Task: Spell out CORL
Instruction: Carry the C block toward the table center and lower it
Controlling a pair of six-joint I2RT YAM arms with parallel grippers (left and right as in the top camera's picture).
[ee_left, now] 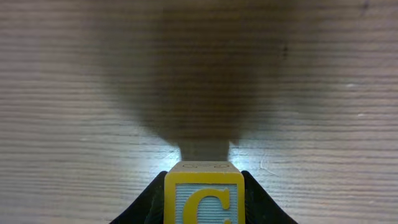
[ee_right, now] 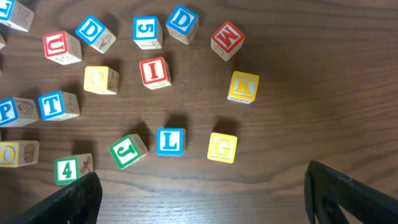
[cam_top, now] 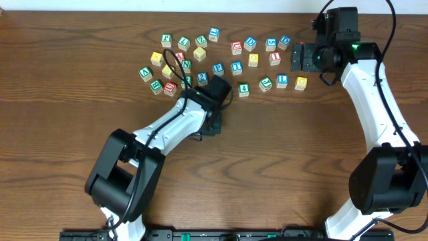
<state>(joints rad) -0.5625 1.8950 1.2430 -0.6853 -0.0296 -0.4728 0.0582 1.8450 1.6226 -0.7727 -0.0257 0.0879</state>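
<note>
There are two claws over the brown wooden table [cam_top: 67, 100]. The left claw [ee_left: 204, 186] is near the middle of the table. It squeezes one wooden block with a yellow edge and a yellow C [ee_left: 204, 200] between its two black fingers [ee_left: 146, 204].

The right claw [ee_right: 202, 177] is spread wide and holds nothing. It is up near the far right corner.

More than twenty small wooden letter blocks [cam_top: 199, 53] sit in a bunch along the far edge. Below the right claw I count two blue D blocks [ee_right: 182, 23], one yellow O block [ee_right: 101, 79], one blue L block [ee_right: 170, 142] and one yellow G block [ee_right: 222, 147] just beside the L.
</note>
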